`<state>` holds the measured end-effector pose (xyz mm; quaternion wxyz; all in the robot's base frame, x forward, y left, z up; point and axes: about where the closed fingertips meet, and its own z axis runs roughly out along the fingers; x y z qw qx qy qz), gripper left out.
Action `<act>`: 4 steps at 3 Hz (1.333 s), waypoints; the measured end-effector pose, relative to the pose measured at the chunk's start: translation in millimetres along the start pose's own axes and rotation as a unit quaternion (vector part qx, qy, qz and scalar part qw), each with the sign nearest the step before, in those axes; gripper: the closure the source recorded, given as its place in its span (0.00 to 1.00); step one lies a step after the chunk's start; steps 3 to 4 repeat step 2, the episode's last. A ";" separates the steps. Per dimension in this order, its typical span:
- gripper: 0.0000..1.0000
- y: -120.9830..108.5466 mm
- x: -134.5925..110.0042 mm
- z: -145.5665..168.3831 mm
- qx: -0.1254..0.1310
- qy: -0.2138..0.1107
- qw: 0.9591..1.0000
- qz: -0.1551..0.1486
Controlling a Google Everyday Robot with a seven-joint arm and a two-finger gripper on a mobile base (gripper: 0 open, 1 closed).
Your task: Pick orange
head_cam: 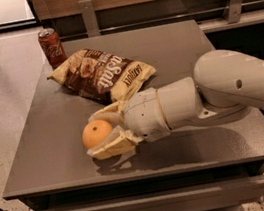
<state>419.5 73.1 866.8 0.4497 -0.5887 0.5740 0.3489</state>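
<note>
Orange (96, 132): over the near-left of the surface (177, 43), just near of the chip bag (101, 75) and well apart from the soda can (52, 47) at the far-left corner.
End effector (95, 136): reaches in from the right, low over the surface, clamped on the orange from its far and near sides.
Step in hand: lifting the orange off the surface.
Doing it well: squeeze firmly and evenly, and keep rising straight up, since the open left side lets a round fruit slip out.
</note>
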 end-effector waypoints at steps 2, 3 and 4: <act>1.00 -26.6 -71.4 -13.6 0.003 0.008 0.997 -0.082; 1.00 -26.6 -71.4 -13.6 0.003 0.008 0.997 -0.082; 1.00 -26.6 -71.4 -13.6 0.003 0.008 0.997 -0.082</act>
